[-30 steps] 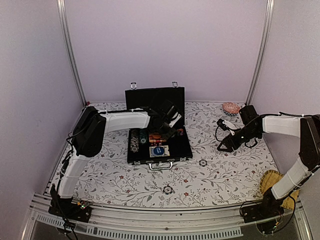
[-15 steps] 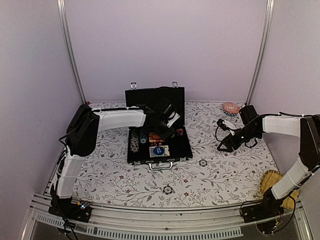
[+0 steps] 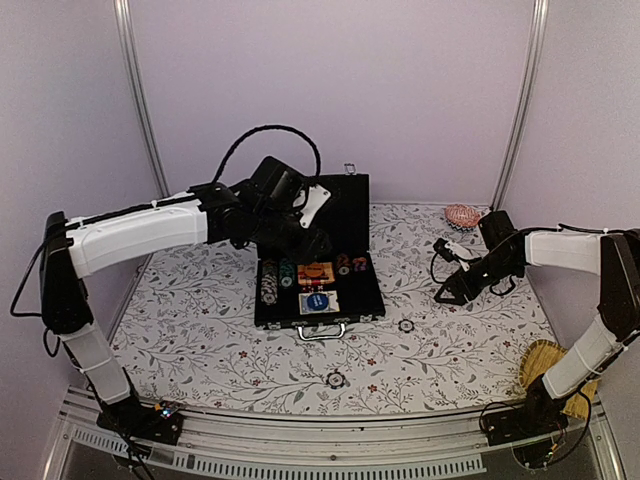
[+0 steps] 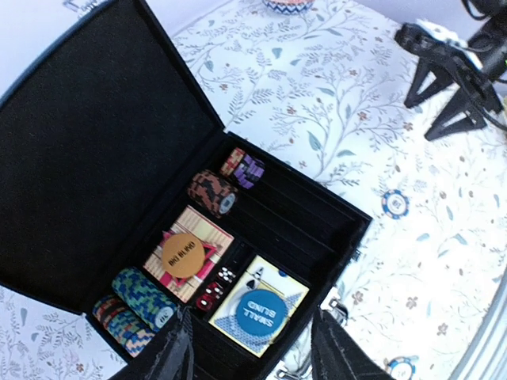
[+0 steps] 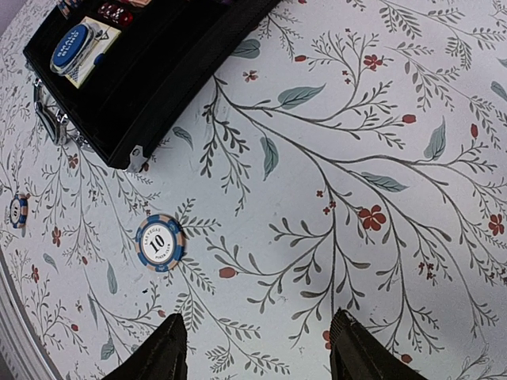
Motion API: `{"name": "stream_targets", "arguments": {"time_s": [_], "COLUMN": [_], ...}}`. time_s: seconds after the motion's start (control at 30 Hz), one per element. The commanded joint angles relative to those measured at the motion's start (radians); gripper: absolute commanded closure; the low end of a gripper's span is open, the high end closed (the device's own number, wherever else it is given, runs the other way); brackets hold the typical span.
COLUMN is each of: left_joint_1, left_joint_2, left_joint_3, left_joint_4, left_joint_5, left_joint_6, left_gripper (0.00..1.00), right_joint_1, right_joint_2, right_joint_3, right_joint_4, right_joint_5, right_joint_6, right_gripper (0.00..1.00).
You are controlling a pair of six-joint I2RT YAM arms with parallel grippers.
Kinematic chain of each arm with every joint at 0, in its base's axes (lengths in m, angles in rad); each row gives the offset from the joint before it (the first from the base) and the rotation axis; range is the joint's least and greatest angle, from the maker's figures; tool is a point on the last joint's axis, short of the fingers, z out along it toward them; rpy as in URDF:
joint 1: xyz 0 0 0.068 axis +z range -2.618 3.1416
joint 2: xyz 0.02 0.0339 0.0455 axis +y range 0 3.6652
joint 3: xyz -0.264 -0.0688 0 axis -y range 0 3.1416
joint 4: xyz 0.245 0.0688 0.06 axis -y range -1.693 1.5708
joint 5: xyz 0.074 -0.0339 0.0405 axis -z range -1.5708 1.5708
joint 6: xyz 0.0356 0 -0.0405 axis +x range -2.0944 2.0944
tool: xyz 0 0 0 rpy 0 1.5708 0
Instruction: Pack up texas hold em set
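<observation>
The black briefcase lies open mid-table with its lid upright. It holds chip stacks, an orange disc on a red-and-cream card deck, red dice, and a blue disc on cards. My left gripper hovers above the case, open and empty; its wrist view looks down into the tray. My right gripper is open and empty low over the cloth, right of the case. In its wrist view a loose chip lies just ahead-left. Another chip lies nearer the front edge.
A pink shell-like object sits at the back right. A woven straw item lies at the right front by the right arm's base. The floral cloth covers the table. Frame posts stand at both back corners.
My left arm has lifted out of the case and swung up and to the left; its gripper is now higher above the tray. The right arm has not moved.
</observation>
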Motion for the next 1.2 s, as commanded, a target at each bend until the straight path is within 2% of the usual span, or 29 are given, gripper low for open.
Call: {"name": "stream_targets", "arguments": {"time_s": [0.0,0.17,0.3,0.5,0.67,1.17], "left_joint_1": [-0.064,-0.115,-0.171,-0.266,-0.324,-0.345], "left_joint_2": [-0.092,-0.155,-0.141,0.014,0.143,0.272], "left_joint_3": [-0.135,-0.255,-0.281,-0.195,-0.113,-0.044], "left_joint_4": [-0.020,-0.076,-0.146,-0.303,-0.385,-0.357], "left_joint_5": [0.071,0.136,0.193,0.245,0.195,0.169], "left_joint_6": [-0.038,-0.062,-0.061,-0.041,-0.010,0.018], "left_gripper": [0.49,0.52,0.52,0.51,0.51,0.45], "right_joint_1": [0.002,0.034,0.054,0.060,0.060,0.060], "right_joint_2": [-0.005,0.005,0.027,0.036,0.017,0.008], "right_joint_3": [0.039,0.068,0.077,0.065,0.051,0.036], "right_joint_4": [-0.029,-0.045,-0.045,-0.042,-0.039,-0.036], "right_joint_5": [-0.034,-0.026,-0.016,-0.021,-0.026,-0.044], "right_joint_6": [-0.025,-0.039,-0.036,-0.036,-0.038,-0.040], "right_gripper": [0.38,0.39,0.39,0.39,0.39,0.39]}}
